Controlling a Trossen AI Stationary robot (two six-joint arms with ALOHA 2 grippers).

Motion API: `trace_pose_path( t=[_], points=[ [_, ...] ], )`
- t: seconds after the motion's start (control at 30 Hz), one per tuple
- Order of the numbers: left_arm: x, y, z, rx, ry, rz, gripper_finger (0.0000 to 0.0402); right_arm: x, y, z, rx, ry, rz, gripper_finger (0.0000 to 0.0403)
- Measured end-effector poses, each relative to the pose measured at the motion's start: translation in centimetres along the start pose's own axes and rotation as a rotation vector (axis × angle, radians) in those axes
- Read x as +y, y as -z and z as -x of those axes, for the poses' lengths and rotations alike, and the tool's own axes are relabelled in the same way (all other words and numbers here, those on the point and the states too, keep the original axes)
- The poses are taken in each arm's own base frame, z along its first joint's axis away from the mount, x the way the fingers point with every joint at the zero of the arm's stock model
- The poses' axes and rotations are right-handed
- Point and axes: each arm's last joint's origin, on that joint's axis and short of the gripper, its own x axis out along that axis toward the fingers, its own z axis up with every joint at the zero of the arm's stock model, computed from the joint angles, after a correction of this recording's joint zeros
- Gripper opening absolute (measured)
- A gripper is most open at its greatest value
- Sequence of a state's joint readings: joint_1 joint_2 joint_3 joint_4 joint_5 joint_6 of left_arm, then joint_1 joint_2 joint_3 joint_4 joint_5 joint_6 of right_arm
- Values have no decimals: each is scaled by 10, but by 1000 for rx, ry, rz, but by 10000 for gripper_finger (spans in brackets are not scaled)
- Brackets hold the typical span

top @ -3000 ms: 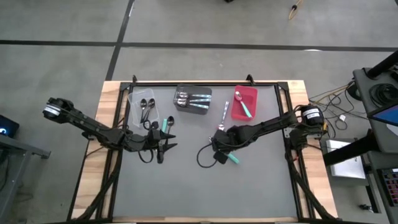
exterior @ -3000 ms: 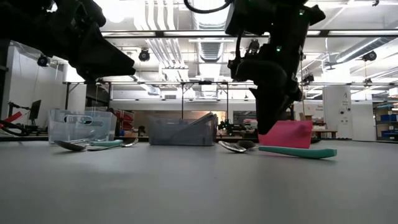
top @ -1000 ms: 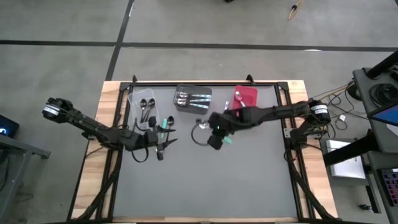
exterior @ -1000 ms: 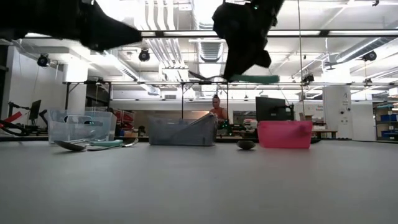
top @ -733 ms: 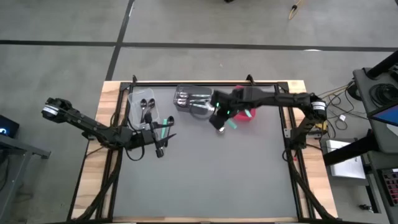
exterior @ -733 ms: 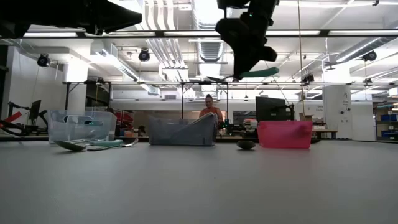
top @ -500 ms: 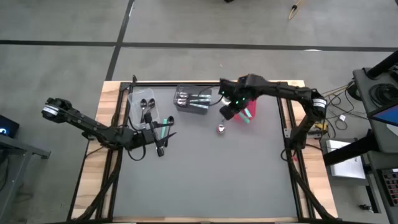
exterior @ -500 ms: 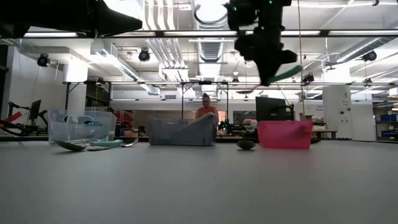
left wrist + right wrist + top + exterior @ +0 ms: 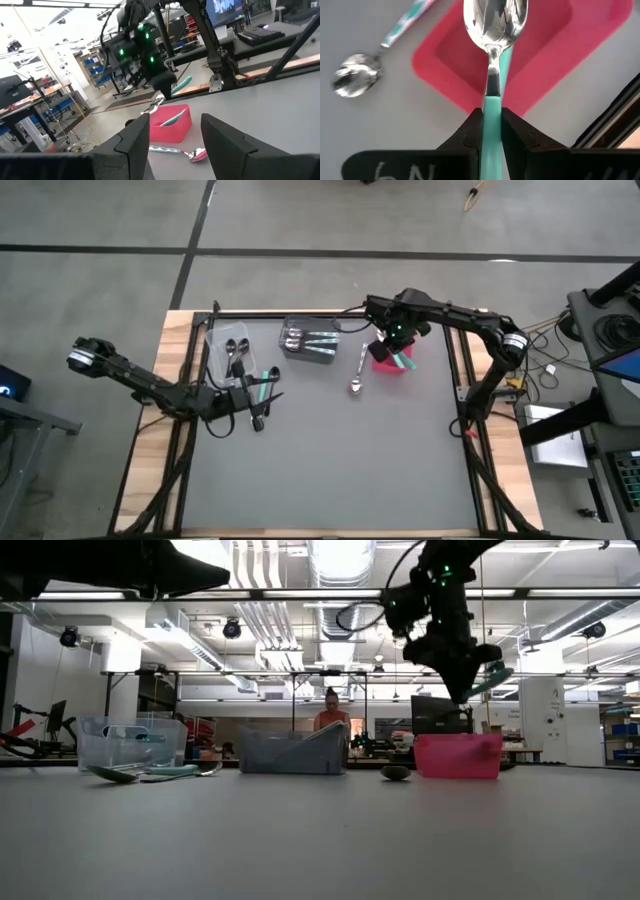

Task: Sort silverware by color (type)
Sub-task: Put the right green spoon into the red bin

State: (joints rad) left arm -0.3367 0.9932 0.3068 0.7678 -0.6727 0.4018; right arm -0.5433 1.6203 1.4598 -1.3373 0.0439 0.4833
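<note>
My right gripper (image 9: 397,346) hangs over the red bin (image 9: 381,364), shut on a teal-handled spoon (image 9: 494,30) whose silver bowl is above the bin's inside (image 9: 470,60). The bin holds another teal-handled spoon (image 9: 173,118). My left gripper (image 9: 262,406) stands open and level at the table's left, clear of the table. Just beyond it, a teal-handled spoon (image 9: 268,379) and a black spoon (image 9: 245,376) lie on the mat. One spoon (image 9: 357,376) lies flat left of the red bin. My right gripper pinches the spoon's teal handle (image 9: 492,114) between its two fingers, close to where the handle meets the metal neck. The fingers point down from above. The spoon is lifted clear and tilted, bowl end lower, with the handle's free end (image 9: 492,679) sticking out sideways.
A clear bin (image 9: 227,343) with black spoons stands at the far left and a dark grey bin (image 9: 310,338) with silver spoons at the far middle. The near half of the grey mat (image 9: 330,470) is bare. A person (image 9: 331,720) stands in the room behind.
My right gripper has carried the teal-handled spoon from above the table's middle toward the far right, to above the red bin, turning as it went. It has stayed shut on the spoon. The spoon on the mat has not moved.
</note>
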Motion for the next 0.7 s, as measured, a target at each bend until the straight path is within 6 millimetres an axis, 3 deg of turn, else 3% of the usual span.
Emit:
trace_pose_path(
  t=[0.4, 0.7],
  points=[
    [1, -8, -3, -18, -7, 42, 159, -34, -18, -27, -28, -13, -134, 34],
    [1, -7, -3, -12, -3, 36, 159, -40, -22, -40, -53, -53, -148, 34]
  ],
)
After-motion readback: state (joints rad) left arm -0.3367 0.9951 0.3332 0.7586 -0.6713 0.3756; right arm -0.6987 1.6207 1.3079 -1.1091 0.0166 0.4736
